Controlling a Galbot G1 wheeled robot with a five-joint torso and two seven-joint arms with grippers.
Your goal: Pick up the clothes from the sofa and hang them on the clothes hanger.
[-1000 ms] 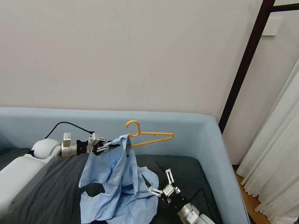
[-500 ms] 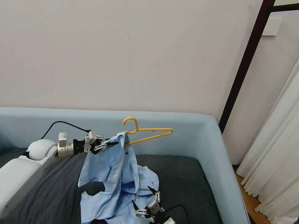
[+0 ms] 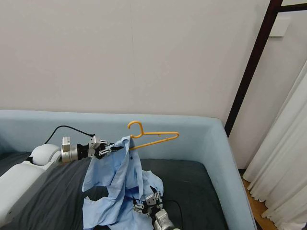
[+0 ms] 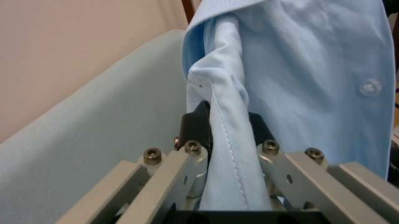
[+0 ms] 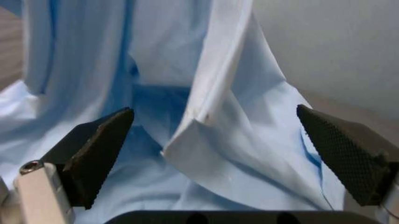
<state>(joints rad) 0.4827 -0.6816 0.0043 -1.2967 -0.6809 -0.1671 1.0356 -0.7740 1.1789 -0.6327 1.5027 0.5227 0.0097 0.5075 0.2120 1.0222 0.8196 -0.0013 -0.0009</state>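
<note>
Blue shirt [image 3: 119,184], pinched in left claw [image 3: 116,149], covers half the hanger [image 3: 160,141].

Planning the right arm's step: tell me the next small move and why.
Probably ease the right tool forward and close on the hanging edge of the shirt: its fingers stand open either side of it, not touching, while the left tool is shut on the collar by the hanger.

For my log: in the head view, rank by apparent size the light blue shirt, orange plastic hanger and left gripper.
Largest: light blue shirt.
Then: orange plastic hanger.
Smallest: left gripper, shut on the shirt.
</note>
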